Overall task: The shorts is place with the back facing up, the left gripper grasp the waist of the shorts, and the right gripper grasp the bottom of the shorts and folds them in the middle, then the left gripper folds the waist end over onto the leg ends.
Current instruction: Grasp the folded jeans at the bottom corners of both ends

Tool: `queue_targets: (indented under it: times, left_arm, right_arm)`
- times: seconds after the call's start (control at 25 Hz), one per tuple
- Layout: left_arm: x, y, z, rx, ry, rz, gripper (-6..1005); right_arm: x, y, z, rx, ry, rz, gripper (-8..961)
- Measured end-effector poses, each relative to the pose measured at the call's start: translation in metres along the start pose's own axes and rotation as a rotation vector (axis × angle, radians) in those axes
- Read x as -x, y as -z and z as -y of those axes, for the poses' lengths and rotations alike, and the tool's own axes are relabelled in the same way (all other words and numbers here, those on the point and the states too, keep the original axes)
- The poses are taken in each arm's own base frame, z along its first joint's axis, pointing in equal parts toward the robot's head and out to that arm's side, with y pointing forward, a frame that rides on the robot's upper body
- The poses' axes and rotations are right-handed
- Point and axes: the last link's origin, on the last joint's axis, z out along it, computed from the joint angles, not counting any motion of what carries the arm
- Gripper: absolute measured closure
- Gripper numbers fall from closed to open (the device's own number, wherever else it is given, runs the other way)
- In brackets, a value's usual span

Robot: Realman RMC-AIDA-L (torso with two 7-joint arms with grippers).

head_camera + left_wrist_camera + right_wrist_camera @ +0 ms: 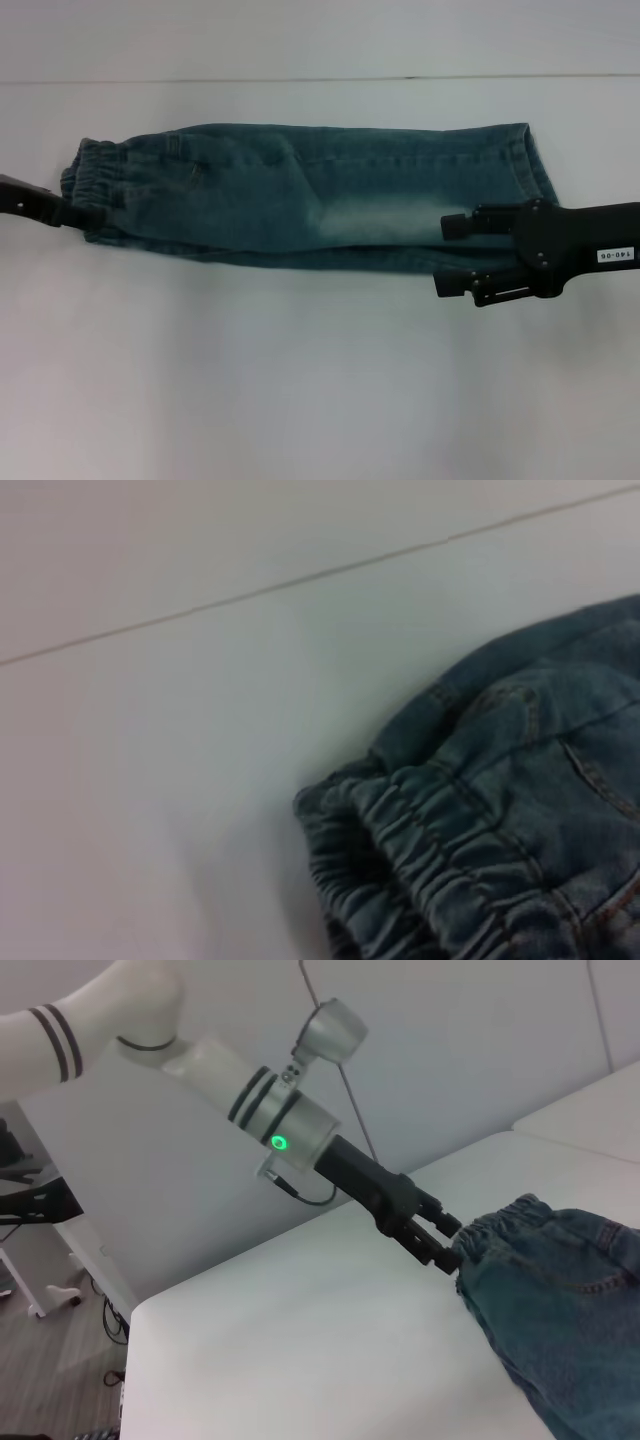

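Closest to me on the head camera is the plain white table surface point(300, 380). Just past that bare stretch is the right gripper point(452, 256), a black two-fingered unit whose arm carries a small white label point(616, 255). I see its two fingers spread apart, one lying over the pale faded patch of the denim, the other at the near folded edge, neither closed on cloth. The shorts point(310, 195), blue-green washed denim with a pale worn area, lie flat across the middle of the table as a long, narrow band already folded lengthwise. Their flat stitched hems, the bottom of the shorts point(530, 165), sit on my right beyond the right gripper's body. The gathered elastic waist of the shorts point(95, 175) is on my left. There the left gripper point(68, 212), black and unlabelled on a long dark arm, meets the near corner of the waistband. In the right wrist view its fingertips point(445, 1250) touch the puckered edge, but they are not pinched on it. Farther back, a thin seam line point(320, 79) crosses the white surface.
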Motion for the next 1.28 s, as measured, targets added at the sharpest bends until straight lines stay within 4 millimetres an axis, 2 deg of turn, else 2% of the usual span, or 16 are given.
queue_targets:
  times: [0.2, 0.4, 0.92, 1.28]
  left_arm:
    - [-0.011, -0.010, -0.008, -0.013, -0.057, 0.007, 67]
    - [-0.012, -0.020, -0.011, -0.018, -0.075, 0.023, 70]
    - [-0.008, -0.022, -0.006, -0.055, -0.080, 0.025, 78]
    - [-0.008, -0.025, -0.015, -0.027, -0.118, 0.019, 84]
  right_arm:
    - [0.002, -0.005, -0.001, 0.010, -0.003, 0.003, 6]
    - [0.002, -0.007, -0.001, 0.014, -0.003, 0.005, 6]
    - [0.005, -0.013, 0.002, -0.006, -0.001, 0.011, 7]
    - [0.005, -0.014, 0.004, -0.020, -0.002, 0.012, 6]
